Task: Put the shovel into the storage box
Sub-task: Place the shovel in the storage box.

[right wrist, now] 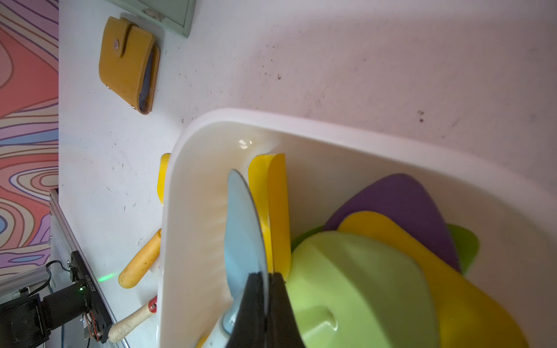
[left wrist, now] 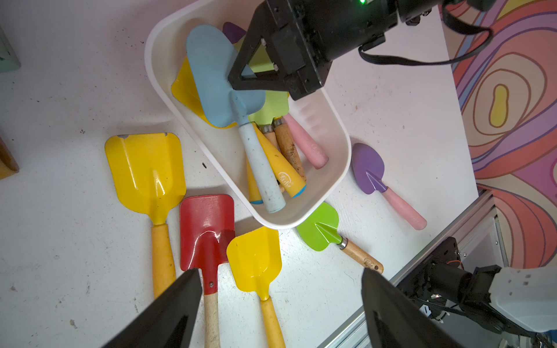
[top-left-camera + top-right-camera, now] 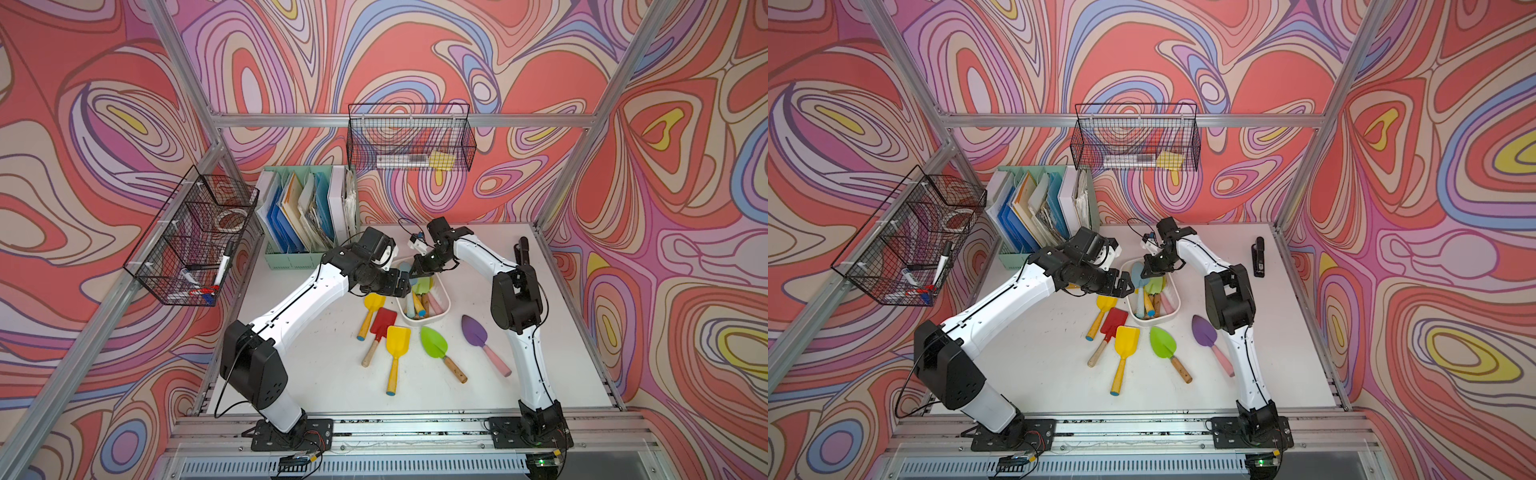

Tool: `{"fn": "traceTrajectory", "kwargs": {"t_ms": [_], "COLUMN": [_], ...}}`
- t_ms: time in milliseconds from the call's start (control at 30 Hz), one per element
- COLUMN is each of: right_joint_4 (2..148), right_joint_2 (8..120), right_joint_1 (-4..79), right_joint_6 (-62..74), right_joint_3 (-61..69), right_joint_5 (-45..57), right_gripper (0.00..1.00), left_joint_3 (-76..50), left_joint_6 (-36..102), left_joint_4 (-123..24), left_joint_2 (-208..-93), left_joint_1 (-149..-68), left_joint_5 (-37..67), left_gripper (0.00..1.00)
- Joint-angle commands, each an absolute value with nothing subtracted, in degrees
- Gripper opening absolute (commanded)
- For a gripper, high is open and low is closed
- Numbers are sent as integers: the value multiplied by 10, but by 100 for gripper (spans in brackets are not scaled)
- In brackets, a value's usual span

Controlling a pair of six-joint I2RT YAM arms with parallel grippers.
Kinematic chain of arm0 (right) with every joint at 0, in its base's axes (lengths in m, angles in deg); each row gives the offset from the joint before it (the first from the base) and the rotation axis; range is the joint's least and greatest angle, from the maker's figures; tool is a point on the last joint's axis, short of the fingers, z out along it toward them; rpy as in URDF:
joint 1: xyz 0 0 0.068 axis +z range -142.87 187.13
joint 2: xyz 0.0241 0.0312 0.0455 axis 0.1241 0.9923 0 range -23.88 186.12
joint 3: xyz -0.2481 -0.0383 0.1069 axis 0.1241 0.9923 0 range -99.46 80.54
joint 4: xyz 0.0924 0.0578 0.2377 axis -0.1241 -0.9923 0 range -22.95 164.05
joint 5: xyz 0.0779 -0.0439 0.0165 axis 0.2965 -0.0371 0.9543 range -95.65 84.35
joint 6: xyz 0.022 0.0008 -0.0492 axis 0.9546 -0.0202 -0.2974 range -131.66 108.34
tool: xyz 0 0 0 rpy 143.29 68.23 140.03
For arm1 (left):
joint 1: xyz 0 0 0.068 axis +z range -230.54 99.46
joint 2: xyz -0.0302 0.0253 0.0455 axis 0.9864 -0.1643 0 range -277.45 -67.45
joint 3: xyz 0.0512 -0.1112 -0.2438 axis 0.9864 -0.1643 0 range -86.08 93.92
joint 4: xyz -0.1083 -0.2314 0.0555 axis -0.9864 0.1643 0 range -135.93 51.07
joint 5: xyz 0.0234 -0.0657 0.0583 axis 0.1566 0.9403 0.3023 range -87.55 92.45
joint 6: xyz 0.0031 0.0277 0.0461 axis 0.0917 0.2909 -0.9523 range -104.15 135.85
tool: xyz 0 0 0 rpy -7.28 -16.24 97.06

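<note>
Blue shovel (image 2: 223, 81) blade pinched between right fingers (image 1: 256, 301), inside storage box (image 2: 334, 168)

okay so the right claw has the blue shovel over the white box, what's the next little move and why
Probably open the right claw. It is shut on the blade of the blue shovel, which already lies inside the storage box atop other shovels, so letting go should leave it there.
</note>
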State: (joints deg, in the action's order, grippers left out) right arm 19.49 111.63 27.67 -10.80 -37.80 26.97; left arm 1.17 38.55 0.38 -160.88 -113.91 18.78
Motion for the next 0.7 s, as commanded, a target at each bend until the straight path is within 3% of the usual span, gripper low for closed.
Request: {"fn": "traceTrajectory", "kwargs": {"t_ms": [0, 567, 667], "right_joint_4": [172, 162, 162], "right_joint_2": [1130, 1145, 1148], "right_joint_1": [274, 282, 284], "right_joint_6": [-129, -122, -118], "right_joint_3": [-397, -410, -412], "right_joint_5": [277, 270, 268], "right_gripper": [0, 0, 5], "left_joint_3": [11, 14, 12], "left_joint_6": [377, 378, 377], "left_joint_4": [11, 12, 12], "left_joint_2": [-1603, -1609, -1609], "left_joint_1": [-1141, -1141, -1141], "left_joint_5": [182, 185, 185], "left_gripper": [89, 89, 89]}}
